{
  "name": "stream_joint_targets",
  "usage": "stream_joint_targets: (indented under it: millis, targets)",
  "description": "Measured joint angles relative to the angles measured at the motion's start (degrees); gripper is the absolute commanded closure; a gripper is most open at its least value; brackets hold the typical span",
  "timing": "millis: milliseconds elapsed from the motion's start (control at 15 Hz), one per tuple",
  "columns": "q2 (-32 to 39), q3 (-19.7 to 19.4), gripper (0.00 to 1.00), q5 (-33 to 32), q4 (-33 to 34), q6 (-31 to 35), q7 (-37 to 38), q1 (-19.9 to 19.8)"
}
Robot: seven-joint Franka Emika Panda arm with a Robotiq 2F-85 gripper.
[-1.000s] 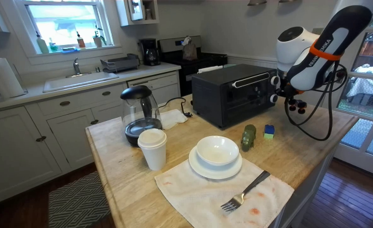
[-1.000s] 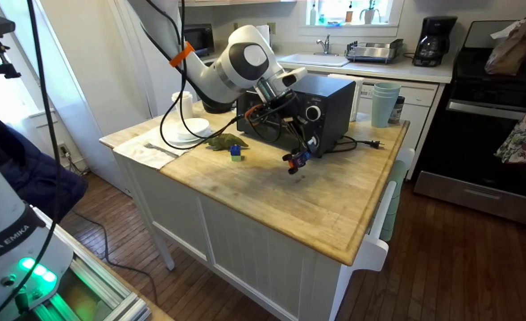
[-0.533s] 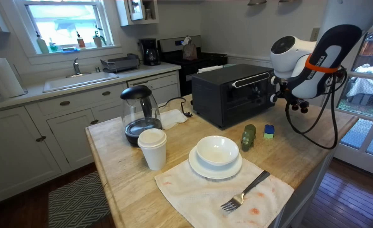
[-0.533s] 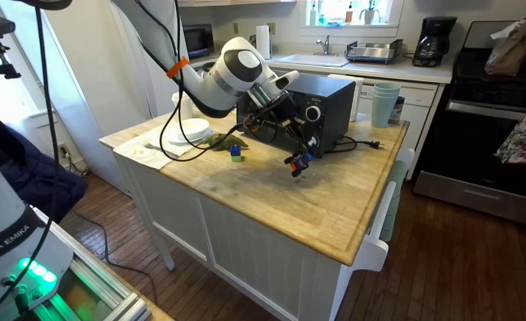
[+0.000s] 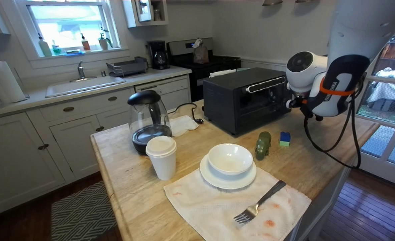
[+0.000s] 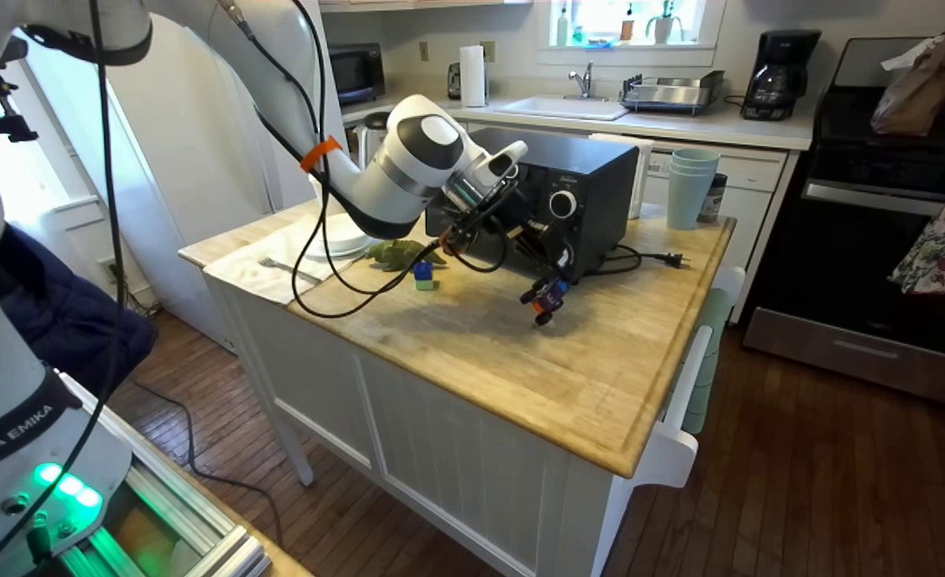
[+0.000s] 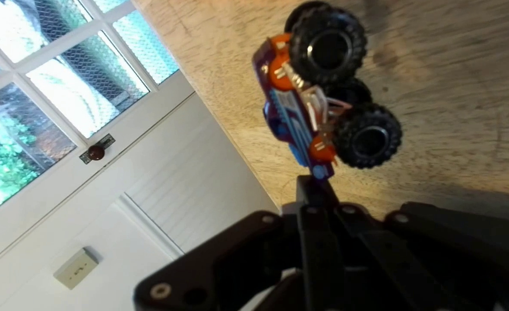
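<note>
My gripper [image 7: 319, 188] is shut on one end of a purple and orange toy truck [image 7: 297, 114] with big black wheels. The truck hangs from the fingertips with its wheels to the right in the wrist view. In an exterior view the truck [image 6: 550, 296] is tilted, low over the wooden table [image 6: 472, 336], in front of the knob side of the black toaster oven [image 6: 592, 176]. Whether it touches the table I cannot tell. In an exterior view the arm mostly hides it. A blue and green block stack [image 5: 284, 139] and a green animal figure [image 5: 263, 145] stand nearby.
A white bowl [image 5: 231, 159] sits on a plate on a cloth [image 5: 210, 207] beside a fork [image 5: 259, 203]. A lidded white cup [image 5: 162, 159] and a glass kettle [image 5: 150, 120] stand behind. Stacked light blue cups [image 6: 691, 188] and a plug [image 6: 668, 259] lie beyond the oven. Arm cables [image 6: 336, 312] loop low.
The arm has come down. The toy truck, still held, has moved a little to the right and lower in an exterior view and has turned slightly. The table things have not moved.
</note>
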Motion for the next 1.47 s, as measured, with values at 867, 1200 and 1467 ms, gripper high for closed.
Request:
stream_joint_targets:
  millis: [867,1200,1467]
  targets:
    - [13.6,-3.6,1.0,18.3,-1.1,5.2,-7.5,7.3]
    - [16.4,-4.0,0.52,23.0,-1.1,5.3,-10.4,9.2]
    - [17.3,-4.0,0.25,25.6,-1.1,6.1,-11.9,10.0]
